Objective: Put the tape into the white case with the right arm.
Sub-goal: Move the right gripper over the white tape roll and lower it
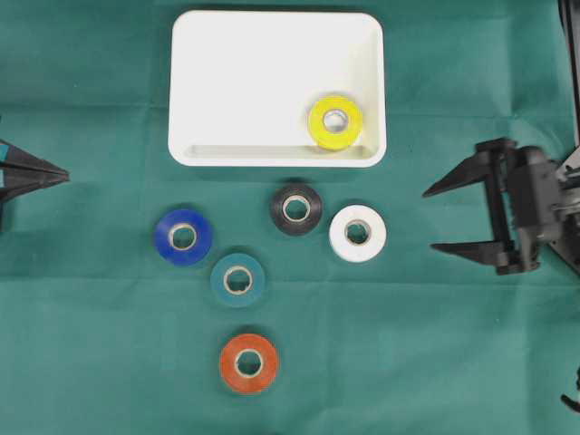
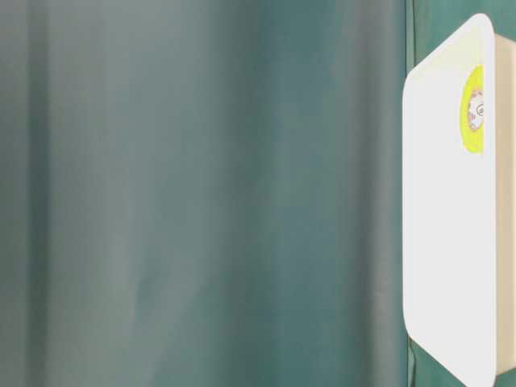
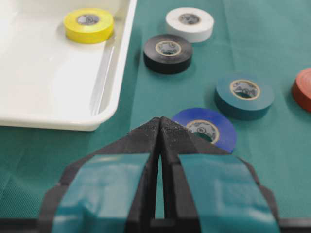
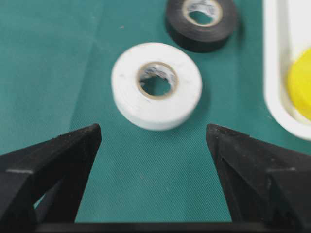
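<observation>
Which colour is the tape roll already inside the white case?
Yellow tape roll, in the white case; clearest in the overhead view.

The overhead camera looks straight down on the green cloth-covered table (image 1: 91, 362), far enough off to take in the shallow white rectangular plastic case (image 1: 263, 82) at twelve o'clock and all the rolls below it.

The table-level camera sits very close beside that case (image 2: 447, 242); its picture appears turned on its side, the case crowding three o'clock, blurred green filling the rest.

The left wrist camera rides low behind the teal-patched black left gripper (image 3: 160, 127), facing across the table.

The right wrist camera peers between the black pointed fingers (image 4: 58, 160), close on the white tape roll (image 4: 156, 86).

All four share the yellow tape roll (image 1: 335, 121).
</observation>
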You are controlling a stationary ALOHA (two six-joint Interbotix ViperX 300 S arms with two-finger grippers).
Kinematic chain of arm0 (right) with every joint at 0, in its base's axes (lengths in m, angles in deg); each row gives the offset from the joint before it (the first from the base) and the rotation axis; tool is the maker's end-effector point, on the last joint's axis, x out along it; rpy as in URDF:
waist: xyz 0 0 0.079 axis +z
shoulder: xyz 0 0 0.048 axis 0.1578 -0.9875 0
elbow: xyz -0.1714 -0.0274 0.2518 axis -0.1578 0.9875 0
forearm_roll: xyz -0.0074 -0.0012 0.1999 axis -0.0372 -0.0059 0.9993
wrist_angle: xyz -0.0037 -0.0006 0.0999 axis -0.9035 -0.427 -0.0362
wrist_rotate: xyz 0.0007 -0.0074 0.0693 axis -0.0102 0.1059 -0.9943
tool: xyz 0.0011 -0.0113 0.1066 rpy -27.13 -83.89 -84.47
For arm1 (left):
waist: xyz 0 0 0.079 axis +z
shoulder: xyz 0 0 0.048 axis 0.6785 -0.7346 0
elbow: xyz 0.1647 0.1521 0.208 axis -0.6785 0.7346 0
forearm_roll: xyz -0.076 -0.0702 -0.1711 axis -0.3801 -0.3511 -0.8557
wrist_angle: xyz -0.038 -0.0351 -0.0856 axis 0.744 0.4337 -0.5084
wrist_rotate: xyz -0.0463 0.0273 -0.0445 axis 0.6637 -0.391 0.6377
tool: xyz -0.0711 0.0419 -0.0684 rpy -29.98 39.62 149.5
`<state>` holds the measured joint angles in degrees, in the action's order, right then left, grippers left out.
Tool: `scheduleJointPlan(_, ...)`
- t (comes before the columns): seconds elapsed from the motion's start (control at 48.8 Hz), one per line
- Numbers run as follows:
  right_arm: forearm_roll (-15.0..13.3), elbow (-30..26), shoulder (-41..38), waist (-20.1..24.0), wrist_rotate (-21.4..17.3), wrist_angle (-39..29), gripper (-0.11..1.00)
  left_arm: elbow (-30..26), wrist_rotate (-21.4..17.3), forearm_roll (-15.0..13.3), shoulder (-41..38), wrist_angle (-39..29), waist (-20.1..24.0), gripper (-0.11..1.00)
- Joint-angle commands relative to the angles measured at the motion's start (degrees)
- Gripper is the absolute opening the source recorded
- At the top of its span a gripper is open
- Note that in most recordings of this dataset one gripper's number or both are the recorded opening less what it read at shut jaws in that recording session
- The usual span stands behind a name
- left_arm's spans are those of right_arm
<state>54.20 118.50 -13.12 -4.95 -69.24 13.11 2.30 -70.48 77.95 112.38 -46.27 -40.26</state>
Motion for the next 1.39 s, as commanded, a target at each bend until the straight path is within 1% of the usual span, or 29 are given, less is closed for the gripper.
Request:
scheduleJointPlan(0.0,-0.18,-3.69,-4.66,1.23,0.09,1.76,0.63,-0.70,0.00,0.00,-0.44,0.26,0.35,0.00)
scheduleJointPlan(0.082,-0.35,-5.98,-8.96,1.93,0.09,2.11,0.63,-0.70,0.00,-0.09,-0.35,0.26,0.35,0.00)
scheduleJointPlan(0.226,-1.93,-10.37,-16.08,2.72,0.00,2.11,0.63,-0.70,0.00,-0.09,-0.44,0.26,0.35,0.00)
scheduleJointPlan(0.328,-2.99,-13.27,-19.86,2.90,-0.18,2.02,0.63,-0.70,0.00,-0.09,-0.35,0.26,0.35,0.00)
scheduleJointPlan(0.492,-3.34,-16.17,-24.79,3.08,-0.18,1.41,0.63,-0.62,0.00,0.00,-0.44,0.26,0.35,0.00)
scheduleJointPlan(0.718,-3.34,-17.40,-26.54,3.08,-0.35,-0.53,0.63,-0.62,0.00,-0.09,-0.44,0.26,0.35,0.00)
scheduleJointPlan(0.82,-3.34,-17.58,-27.16,3.78,-0.53,-2.37,0.63,-0.62,0.00,-0.09,-0.44,0.18,0.35,0.00)
scheduleJointPlan(1.046,-3.34,-20.57,-29.09,6.06,-0.62,-12.13,0.63,-0.70,0.00,0.00,-0.44,0.09,0.44,0.00)
scheduleJointPlan(1.148,-3.34,-22.32,-30.06,6.33,-0.53,-15.47,0.63,-0.62,0.00,0.00,-0.44,0.09,0.44,0.00)
scheduleJointPlan(1.374,-3.34,-24.35,-32.43,6.50,-0.53,-16.35,0.63,-0.62,0.09,-0.09,-0.35,0.09,0.35,0.00)
